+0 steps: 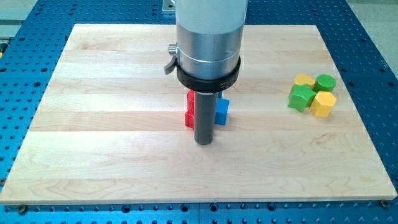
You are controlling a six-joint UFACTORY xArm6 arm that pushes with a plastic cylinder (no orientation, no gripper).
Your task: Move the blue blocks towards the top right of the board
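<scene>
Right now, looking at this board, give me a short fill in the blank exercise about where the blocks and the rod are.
1. My tip sits just below the red block and the ____ block.
2. The red block lies to the view's ____ of the rod.
3. The cluster at the view's right holds two yellow blocks and two ____ blocks.

Missing words: blue; left; green

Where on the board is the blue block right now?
The blue block sits near the board's middle, just to the view's right of my tip, with red blocks on the rod's other side.
</scene>
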